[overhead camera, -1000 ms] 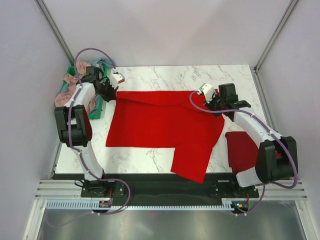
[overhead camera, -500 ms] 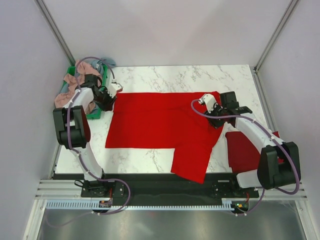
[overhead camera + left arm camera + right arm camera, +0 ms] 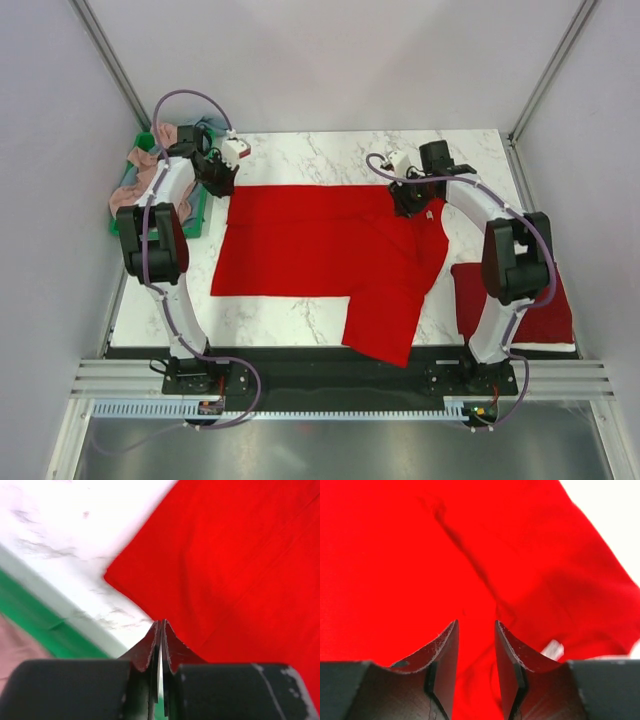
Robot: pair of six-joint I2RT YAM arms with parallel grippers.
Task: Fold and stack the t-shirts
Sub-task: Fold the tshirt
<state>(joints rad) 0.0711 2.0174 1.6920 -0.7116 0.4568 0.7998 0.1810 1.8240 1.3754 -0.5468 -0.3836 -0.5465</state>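
Top external: bright red fabric t-shirt (image 3: 320, 250) spread flat. Left gripper (image 3: 160, 624) near its far-left corner, jaws pinched together, empty; right gripper (image 3: 476, 625) over far-right edge, jaws apart.

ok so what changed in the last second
Both grippers let go of the spread red t-shirt, which settled flat. The left gripper closed again near its far left corner; the right gripper stands open over the far right part, its arm swung in toward the centre, uncovering the folded red t-shirt. The green bin and its clothes stayed put.
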